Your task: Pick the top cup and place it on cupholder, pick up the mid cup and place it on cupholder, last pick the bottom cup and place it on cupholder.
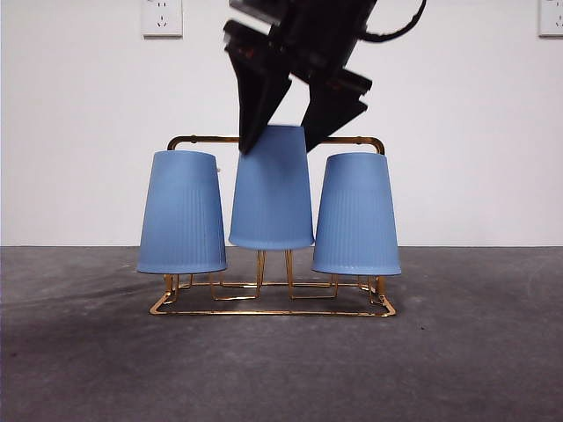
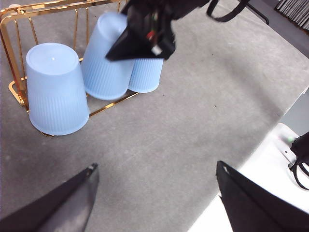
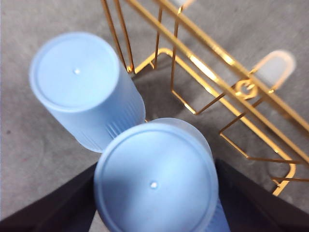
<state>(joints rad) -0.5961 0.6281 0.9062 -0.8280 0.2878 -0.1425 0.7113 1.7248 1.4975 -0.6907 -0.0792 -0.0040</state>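
Note:
Three blue ribbed cups stand upside down on the gold wire cupholder [image 1: 273, 311]. The left cup [image 1: 182, 215] and right cup [image 1: 356, 215] sit low on their pegs. Between them the middle cup [image 1: 271, 193] hangs higher and slightly tilted, with my right gripper [image 1: 280, 136] shut on its closed end from above. The right wrist view shows this cup [image 3: 154, 186] between the jaws, a seated cup [image 3: 79, 77] beside it, and the rack's wires [image 3: 217, 77]. My left gripper [image 2: 155, 166] is open and holds nothing, over the grey table away from the rack [image 2: 14, 43].
A dark grey mat [image 1: 281, 369] covers the table. Its edge and a white surface [image 2: 270, 164] show in the left wrist view. A white wall with two outlets [image 1: 162, 16] [image 1: 551, 16] stands behind. A free white-tipped peg [image 3: 273, 67] shows on the rack's far side.

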